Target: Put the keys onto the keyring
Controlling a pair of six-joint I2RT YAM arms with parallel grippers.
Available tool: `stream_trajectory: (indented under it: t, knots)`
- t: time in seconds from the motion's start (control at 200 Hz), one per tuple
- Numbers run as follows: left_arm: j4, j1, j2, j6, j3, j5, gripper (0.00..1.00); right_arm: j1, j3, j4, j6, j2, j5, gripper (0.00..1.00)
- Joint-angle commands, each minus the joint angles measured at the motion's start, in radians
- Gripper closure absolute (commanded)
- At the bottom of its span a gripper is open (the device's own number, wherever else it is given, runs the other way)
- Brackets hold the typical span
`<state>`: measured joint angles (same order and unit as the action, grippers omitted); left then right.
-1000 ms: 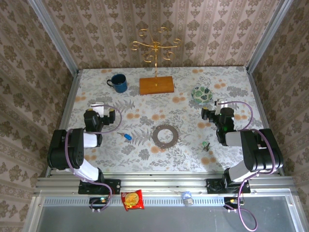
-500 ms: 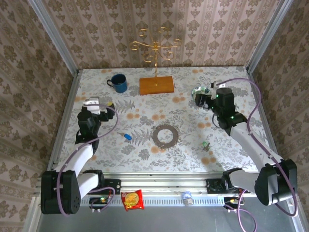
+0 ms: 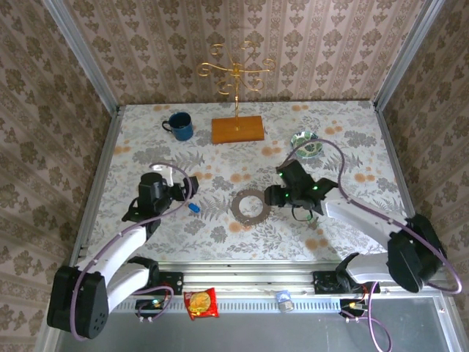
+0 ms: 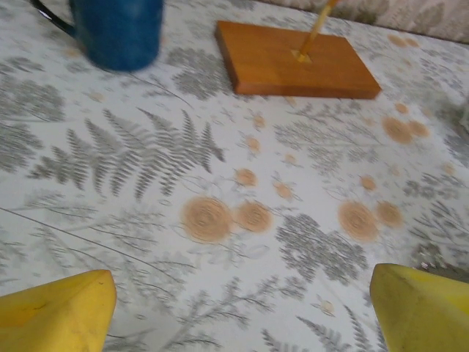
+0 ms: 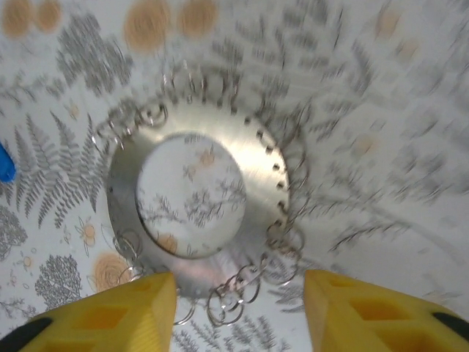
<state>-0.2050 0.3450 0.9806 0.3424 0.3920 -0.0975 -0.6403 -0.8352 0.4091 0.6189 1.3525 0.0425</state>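
Keyring [image 5: 261, 189] lies flat just ahead of the right gripper [image 5: 239, 293], blue key [image 3: 193, 207] near the left gripper [image 4: 240, 293], left spread wide, right half open

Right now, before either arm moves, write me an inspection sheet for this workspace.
Surface: floral tablecloth, lying flat.
Job's things: keyring flat at mid-table, small wire loops round its rim; blue key to its left, apart from it.
Clutter: blue mug, gold stand on a wooden base and patterned bowl along the far side; snack packet on the front rail.
Grippers: left gripper open above bare cloth; right gripper half open over the keyring's edge.
Cables: purple cables arch along both arms.
Surroundings: wallpapered walls on three sides.
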Motion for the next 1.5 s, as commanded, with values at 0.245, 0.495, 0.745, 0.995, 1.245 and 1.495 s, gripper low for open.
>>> stream_trajectory:
  t: [0.245,0.495,0.745,0.995,1.245,1.495]
  knots:
    - [0.046,0.213,0.066,0.161,-0.024,0.045,0.12,-0.217,-0.113,0.08,0.176,0.205,-0.096,0.58]
    - [0.127,0.352,0.087,-0.054,0.021,-0.06,0.2,-0.211,-0.113,0.096,0.129,0.168,-0.098,0.64]
    - [0.144,0.413,0.173,-0.26,0.104,-0.145,0.24,-0.041,0.005,0.0,-0.005,-0.002,0.12,0.63]
    - [-0.002,0.418,0.241,-0.174,0.077,-0.177,0.29,0.044,0.06,0.062,0.024,-0.024,0.05,0.64]
    - [-0.057,0.425,0.298,-0.133,0.074,-0.146,0.3,0.051,0.084,-0.017,0.085,0.074,0.081,0.68]
    - [-0.058,0.426,0.287,-0.129,0.067,-0.116,0.3,0.051,0.222,-0.233,0.5,0.043,0.089,0.74]
